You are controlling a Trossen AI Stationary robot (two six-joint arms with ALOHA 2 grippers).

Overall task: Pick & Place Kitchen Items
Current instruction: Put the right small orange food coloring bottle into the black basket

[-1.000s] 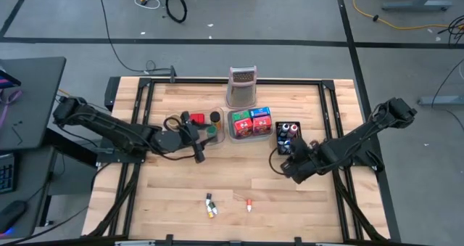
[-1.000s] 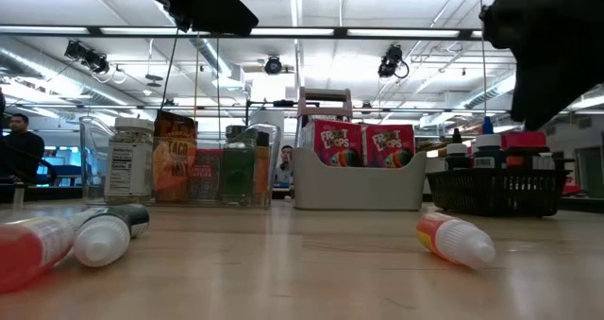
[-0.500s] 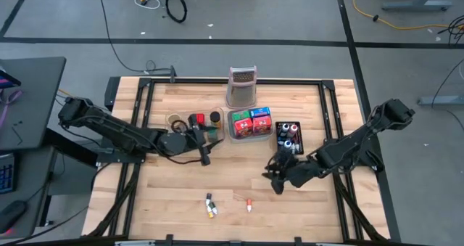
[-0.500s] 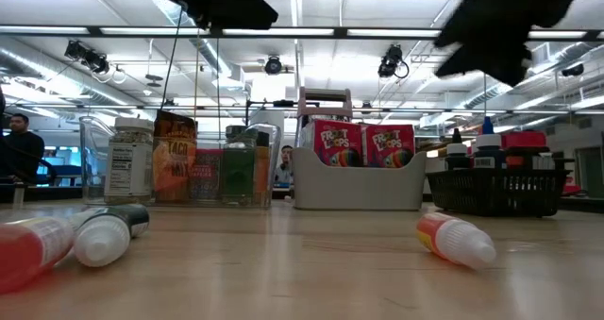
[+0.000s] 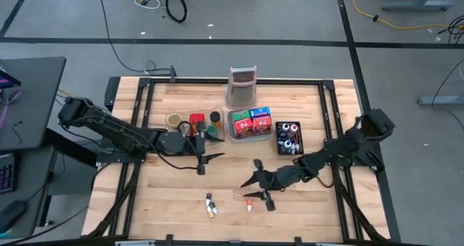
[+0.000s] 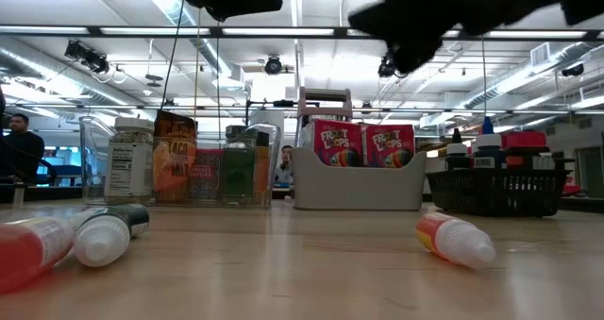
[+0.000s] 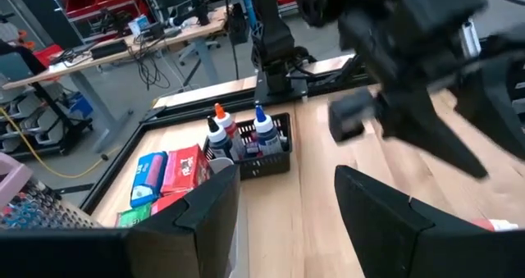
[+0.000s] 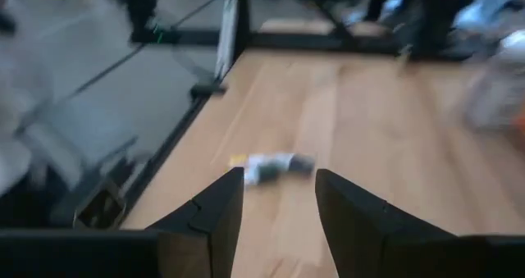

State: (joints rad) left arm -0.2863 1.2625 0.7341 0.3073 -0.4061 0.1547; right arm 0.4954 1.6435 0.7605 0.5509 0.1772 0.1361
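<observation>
Two little bottles and a red-tipped white tube lie on their sides on the wood near the table's front edge. The low view shows the same bottles and tube. My right gripper hovers open just above and beyond the tube, pointing toward the table's left. One of the bottles lies ahead of its fingers in its wrist view. My left gripper hangs open over the table's middle, in front of the clear tray, with nothing between its fingers.
At the back stand a clear tray of jars and packets, a grey tray with red cereal boxes, a black basket of small bottles and an upright metal grater. Bare wood lies around the loose items.
My right gripper has swung from beside the black basket toward the table's left and near edge, rising a little. It has rolled over and tipped forward, and now hangs over the loose tube. My left gripper has turned slightly, barely shifting.
</observation>
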